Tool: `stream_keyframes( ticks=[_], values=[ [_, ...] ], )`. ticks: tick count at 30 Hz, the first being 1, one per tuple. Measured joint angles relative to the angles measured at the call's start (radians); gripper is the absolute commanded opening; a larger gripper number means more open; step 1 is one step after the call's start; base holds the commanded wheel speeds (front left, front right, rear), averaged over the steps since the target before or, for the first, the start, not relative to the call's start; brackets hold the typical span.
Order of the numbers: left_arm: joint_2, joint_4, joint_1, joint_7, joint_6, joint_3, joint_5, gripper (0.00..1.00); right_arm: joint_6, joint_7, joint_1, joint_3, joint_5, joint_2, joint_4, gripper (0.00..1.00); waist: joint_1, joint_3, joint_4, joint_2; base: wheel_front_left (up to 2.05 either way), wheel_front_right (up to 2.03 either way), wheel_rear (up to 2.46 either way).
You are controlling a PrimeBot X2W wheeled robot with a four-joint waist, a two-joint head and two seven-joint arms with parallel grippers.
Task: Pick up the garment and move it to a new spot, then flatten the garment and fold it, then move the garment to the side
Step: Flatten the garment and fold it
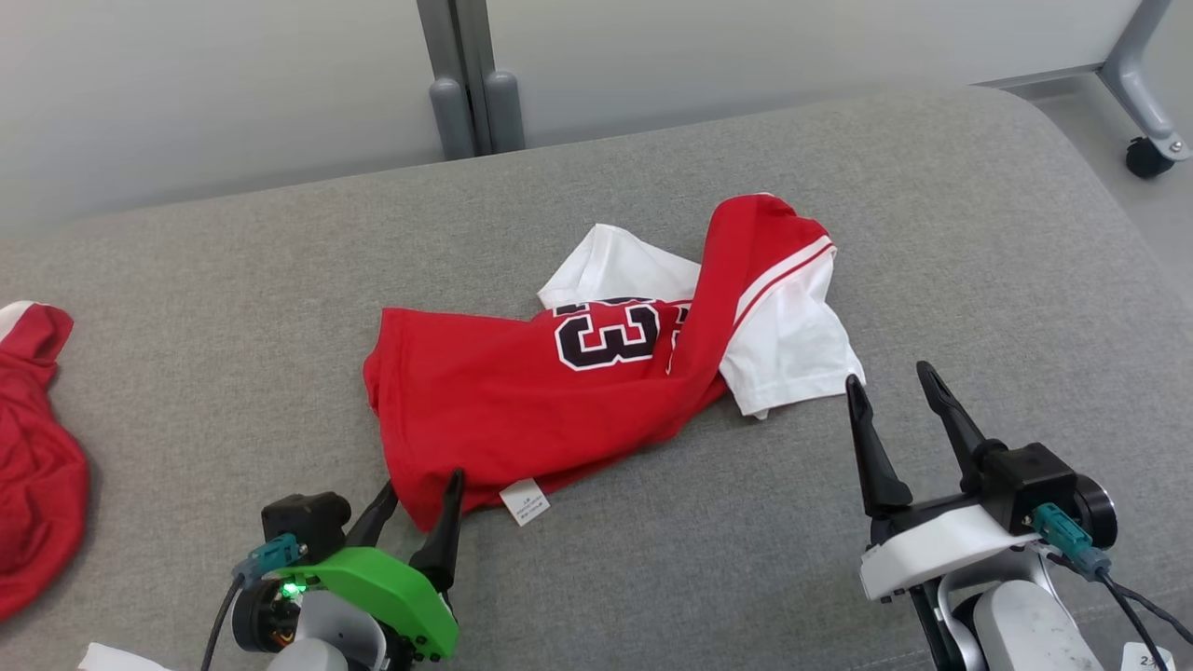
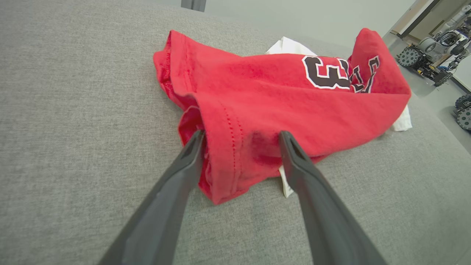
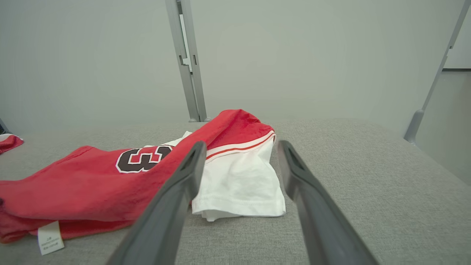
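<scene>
Head view, read from the left edge to the right edge. At the far left, a second red garment (image 1: 33, 447) is lying on the grey upholstered surface (image 1: 932, 186), well apart from the work. At lower left, the left gripper (image 1: 421, 485) is standing with its jaws spread wide, straddling the lower hem corner of the red jersey T-shirt (image 1: 503, 401) and gripping nothing yet. Just to its right, the white care label (image 1: 525, 501) is poking out from under the hem. The shirt is lying crumpled across the centre of the frame, its black numeral "3" (image 1: 606, 335) facing up and a red fold twisting over the white sleeve (image 1: 792, 345) at centre right. At lower right, the right gripper (image 1: 888, 376) is likewise holding its jaws fully apart, hovering near the sleeve's lower edge without touching it.

Hazards, as judged: the hem corner is looking several layers thick in the left wrist view, so jaws closing there are likely to be catching one layer alone, letting the rest slide free on lifting. The right gripper, closing where it is, would be pinching air; it is needing to advance onto the sleeve first. A lift by the hem alone would be leaving the twist in place and making flattening harder, and a carry toward the left edge would be risking a landing on the second garment
</scene>
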Motion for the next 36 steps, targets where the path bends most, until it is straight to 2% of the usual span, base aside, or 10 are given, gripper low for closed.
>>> stream_keyframes(
  ticks=[6,7,9,10,16,23,29,36],
  values=[
    [0.015,0.024,-0.020,-0.034,0.000,-0.027,-0.014,1.00,0.000,0.000,-0.001,0.001,0.002,0.002,0.005,1.00,0.0000,0.003,-0.009,0.0000,0.00,0.00,0.00],
    [0.018,0.028,-0.024,-0.039,0.000,-0.031,-0.019,0.86,0.000,0.000,-0.001,0.001,0.002,0.002,0.007,1.00,0.0000,0.002,-0.010,0.0000,0.00,0.00,0.00],
    [0.025,0.033,-0.029,-0.045,0.000,-0.041,-0.023,0.09,0.000,-0.001,-0.001,0.002,0.002,0.002,0.008,1.00,0.0000,0.000,-0.010,-0.0001,0.00,0.00,0.00],
    [0.026,0.035,-0.031,-0.049,0.000,-0.046,-0.027,0.00,0.000,-0.001,-0.001,0.002,0.002,0.003,0.008,1.00,0.0000,-0.001,-0.011,0.0000,0.00,0.00,0.00],
    [0.035,0.043,-0.042,-0.063,0.000,-0.085,-0.068,0.00,0.000,-0.001,0.000,0.002,0.002,0.003,0.011,1.00,0.0000,-0.009,-0.009,0.0000,0.00,0.00,0.00],
    [0.045,-0.013,-0.071,-0.109,0.000,-0.062,-0.108,0.00,0.000,-0.001,0.000,-0.010,0.003,0.004,0.001,1.00,0.0000,-0.001,0.000,0.0000,0.00,0.00,0.00],
    [0.075,-0.030,-0.143,-0.071,0.003,-0.053,-0.114,0.00,0.000,-0.002,-0.003,-0.010,0.006,0.004,-0.011,1.00,0.0000,0.028,0.003,0.0000,0.00,0.00,0.00],
    [0.104,0.052,-0.297,-0.029,0.006,-0.055,-0.089,0.00,0.000,-0.002,-0.042,0.014,0.014,0.005,-0.017,1.00,0.0000,0.083,-0.013,0.0000,0.00,0.00,0.00]
  ],
)
